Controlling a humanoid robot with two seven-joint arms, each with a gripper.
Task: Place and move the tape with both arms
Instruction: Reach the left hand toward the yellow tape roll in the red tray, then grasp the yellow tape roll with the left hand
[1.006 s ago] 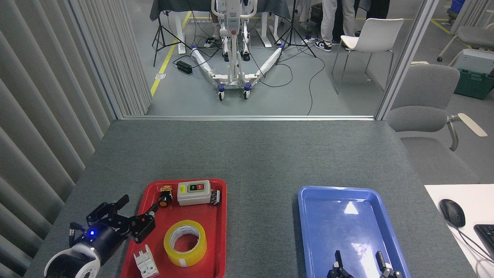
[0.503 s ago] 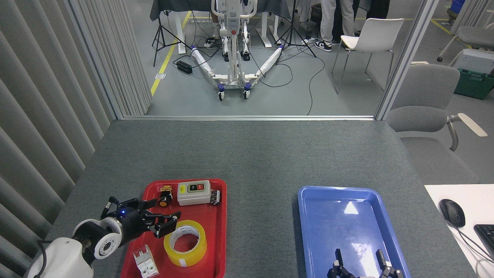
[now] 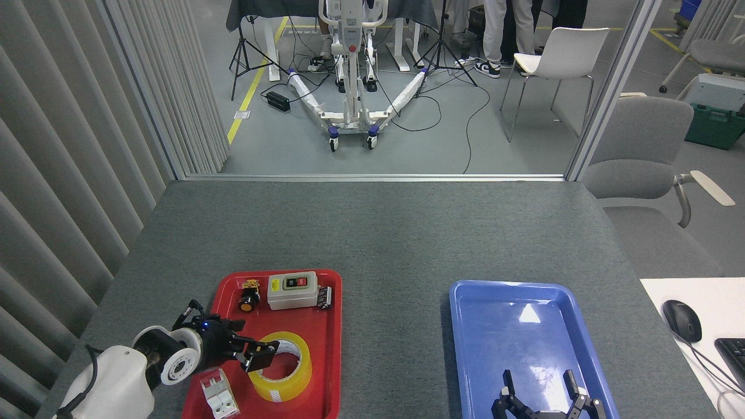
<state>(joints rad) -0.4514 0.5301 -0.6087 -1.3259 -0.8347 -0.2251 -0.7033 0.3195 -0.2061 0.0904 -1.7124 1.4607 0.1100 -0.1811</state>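
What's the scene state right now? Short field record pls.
tape: flat in red tray, near half
left gripper: over tape's left rim, fingers spread, grasp not confirmed
right gripper: open, over blue tray near edge, holding nothing
blue tray contents: none visible
red tray others: switch box, push button, white breaker
surface: grey table

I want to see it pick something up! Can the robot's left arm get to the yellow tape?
Probably yes. The left gripper is open right at the tape, which lies flat in the red tray with nothing covering it.
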